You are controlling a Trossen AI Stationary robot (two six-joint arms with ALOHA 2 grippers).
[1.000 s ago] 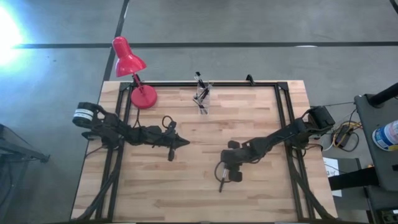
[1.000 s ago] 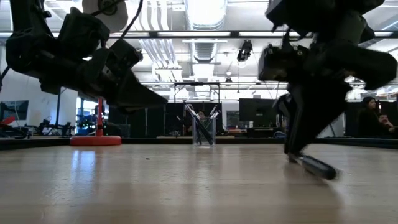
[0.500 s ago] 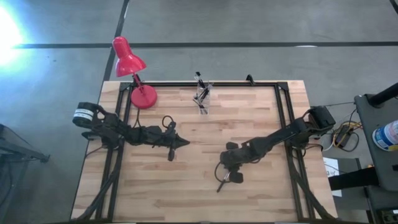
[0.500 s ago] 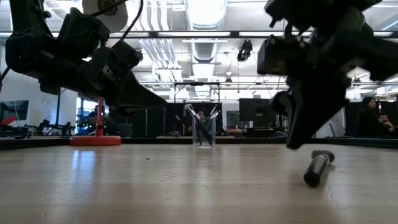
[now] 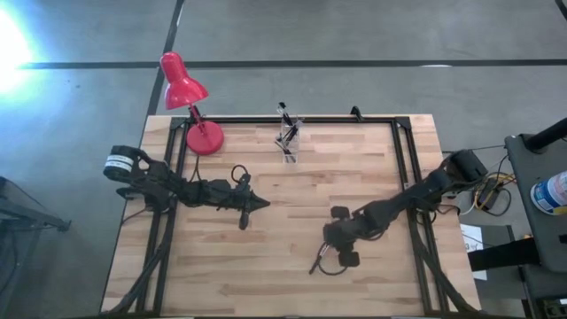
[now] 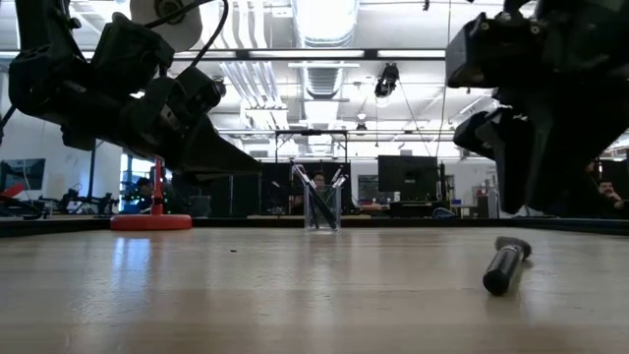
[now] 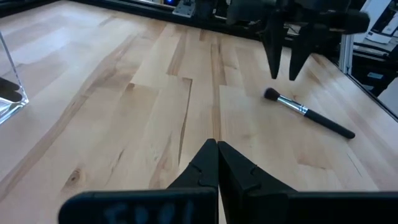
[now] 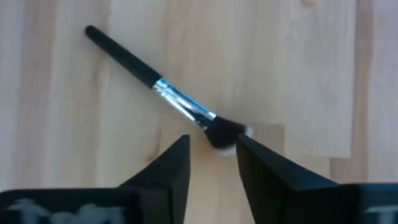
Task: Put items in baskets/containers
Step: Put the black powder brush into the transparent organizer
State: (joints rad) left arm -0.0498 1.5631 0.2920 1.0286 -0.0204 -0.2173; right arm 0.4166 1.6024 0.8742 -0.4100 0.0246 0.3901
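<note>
One brush [image 8: 152,81], with a dark handle, a silver ferrule and a dark bristle tip, lies flat on the wooden table. It also shows in the high view [image 5: 316,262], the low view [image 6: 505,265] and the left wrist view [image 7: 309,113]. My right gripper [image 8: 212,142] is open and hovers above the brush's bristle end, touching nothing; it also shows in the high view [image 5: 341,256]. My left gripper [image 5: 263,203] is shut and empty, above the table's middle left. The clear holder [image 5: 288,140] stands near the far edge with several brushes upright in it.
A red desk lamp stands on its round base [image 5: 205,137] at the far left, near the holder. A black frame rail [image 5: 292,119] runs along the far edge and down both sides. Bare wood [image 5: 283,186] lies between the brush and the holder.
My right gripper has risen off the brush and shifted toward the table's right and near edges. The brush, which was propped under the fingertips a second ago, has dropped flat, turned a little, and lies free on the table.
</note>
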